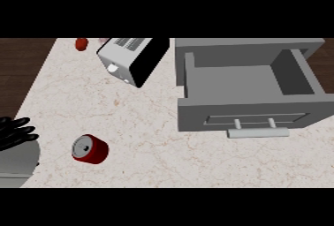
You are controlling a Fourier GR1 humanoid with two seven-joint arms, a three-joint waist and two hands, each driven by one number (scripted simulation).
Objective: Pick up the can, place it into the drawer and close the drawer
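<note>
A red can [90,149] with a grey top stands upright on the pale marbled counter, lower left of the middle. The grey drawer [248,115] stands pulled open at the right, its inside bare and its bar handle [258,132] facing me. My left hand [14,132] rests at the far left edge with its fingers close together, about a hand's width to the left of the can and apart from it. My right hand does not show.
A white and black toaster [132,58] stands at the back, left of the drawer. A small red object [81,43] lies at the counter's far left corner. Dark wood floor [16,66] borders the counter's left edge.
</note>
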